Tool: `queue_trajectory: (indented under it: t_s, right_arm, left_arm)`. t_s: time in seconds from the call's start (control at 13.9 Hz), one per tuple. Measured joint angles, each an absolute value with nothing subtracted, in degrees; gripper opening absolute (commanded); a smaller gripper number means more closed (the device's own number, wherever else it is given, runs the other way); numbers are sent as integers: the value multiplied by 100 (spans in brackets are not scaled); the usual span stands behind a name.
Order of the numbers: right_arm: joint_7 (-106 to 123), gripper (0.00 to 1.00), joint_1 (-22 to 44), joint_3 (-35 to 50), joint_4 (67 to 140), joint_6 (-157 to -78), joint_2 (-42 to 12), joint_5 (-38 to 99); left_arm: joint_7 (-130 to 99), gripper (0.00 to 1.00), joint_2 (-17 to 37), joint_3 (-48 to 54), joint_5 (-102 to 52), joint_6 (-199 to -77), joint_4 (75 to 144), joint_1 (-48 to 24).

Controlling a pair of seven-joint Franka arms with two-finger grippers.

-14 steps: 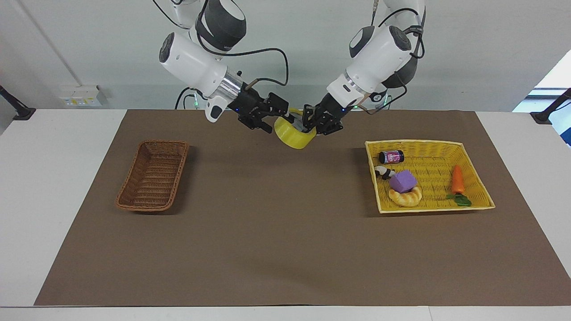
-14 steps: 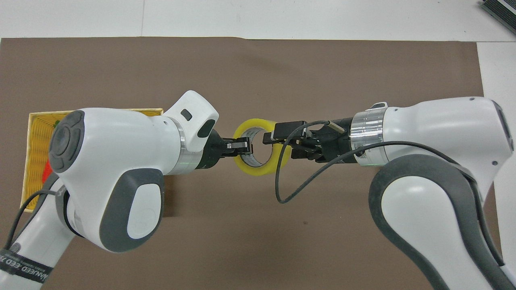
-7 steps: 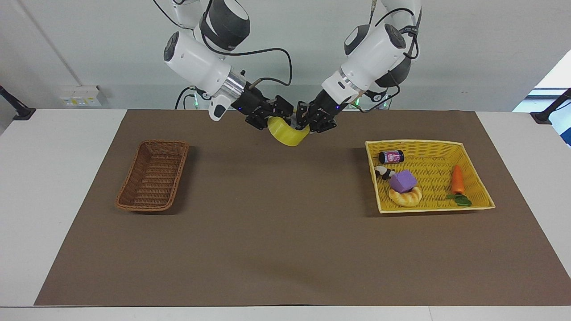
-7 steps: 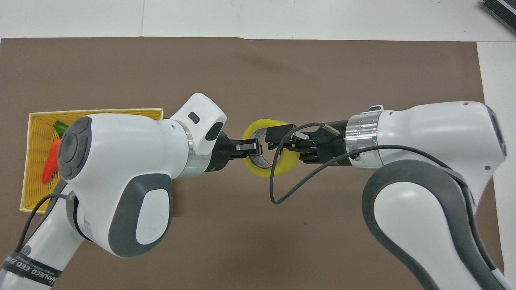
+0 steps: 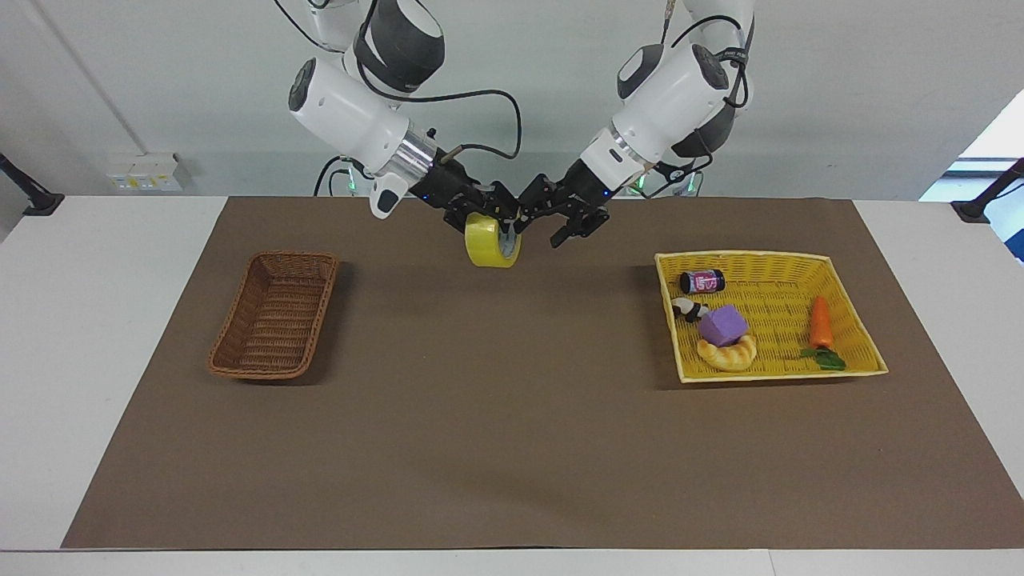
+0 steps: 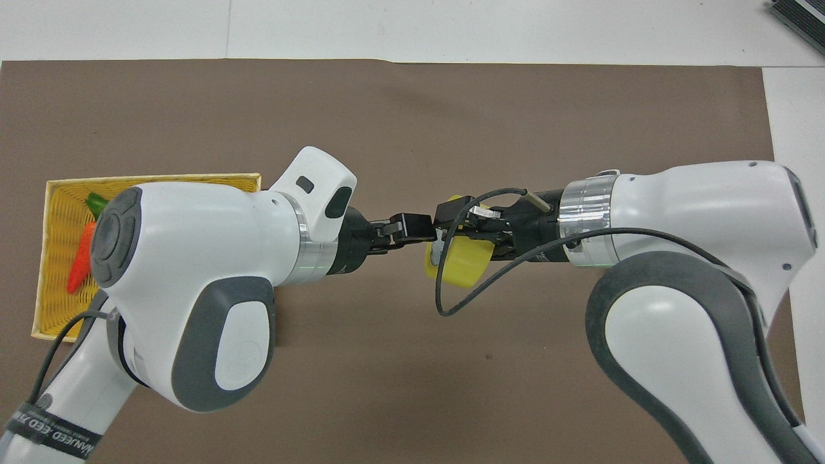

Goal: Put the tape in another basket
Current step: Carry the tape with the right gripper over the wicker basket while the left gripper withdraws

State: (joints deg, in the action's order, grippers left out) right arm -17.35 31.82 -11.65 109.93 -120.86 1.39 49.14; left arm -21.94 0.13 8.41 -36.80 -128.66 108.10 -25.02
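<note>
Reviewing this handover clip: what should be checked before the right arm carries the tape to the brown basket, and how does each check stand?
1. Right gripper shut on the tape: ok.
2. Left gripper open, off the tape: ok.
3. Tape hanging off the mat: ok.
4. Firmness of the grip: cannot tell.
5. Brown basket holds nothing: ok.
6. Nothing on the mat between tape and basket: ok.

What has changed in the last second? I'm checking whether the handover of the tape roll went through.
The handover went through: the right gripper closed on the tape roll and the left gripper opened and let go. The roll swung to hang upright under the right gripper, shifted toward the right arm's side. The brown wicker basket and the yellow basket with its toys stayed put.
</note>
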Motion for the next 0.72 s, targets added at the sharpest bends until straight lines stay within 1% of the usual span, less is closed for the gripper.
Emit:
queue_trajectory:
  t_s: [0.22,0.36,0.58,0.72]
  right_arm:
    - [-1735,0,3109,-1166,10998,-12087,135,4912]
    - [-1735,0,2885,-1172,11012,-12083,123,4787]
    - [-1735,0,2391,-1177,11045,-11859,92,4052]
    - [-1623,0,1898,-1182,11074,-11576,85,3453]
  left_arm:
    - [-2255,100,1,778,-3682,-12867,10810,-2362]
    - [-2254,100,8,747,-3680,-12825,10814,-2024]
    - [-2223,100,16,727,-3401,-12447,10815,-1458]
    - [-2201,100,16,716,-2851,-12172,10815,-1093]
